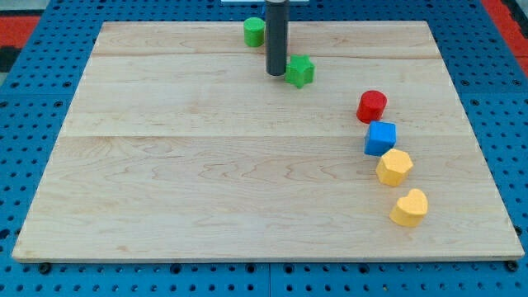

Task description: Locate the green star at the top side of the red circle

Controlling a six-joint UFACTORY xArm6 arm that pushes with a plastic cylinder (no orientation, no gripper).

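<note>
Wooden board (206,181), pale and made of joined planks, lies on a blue pegboard surface (25,124) and fills most of the view. Nearest the view's bottom, on the right side, sits a yellow heart-shaped block (409,207). Just above it is a yellow hexagon block (394,167), and touching that from above is a blue cube (380,138). Next up the same line comes the red circle (372,106), a short red cylinder, just beside the blue cube.

Farther up and to the view's left, well apart from the red circle, lies the green star (300,71). My tip (275,73), the lower end of a straight dark rod, rests on the board touching or almost touching the star's left side. The rod has nothing that opens or closes. Behind the rod, near the board's top edge, stands a green cylinder (254,31), partly hidden by it.
</note>
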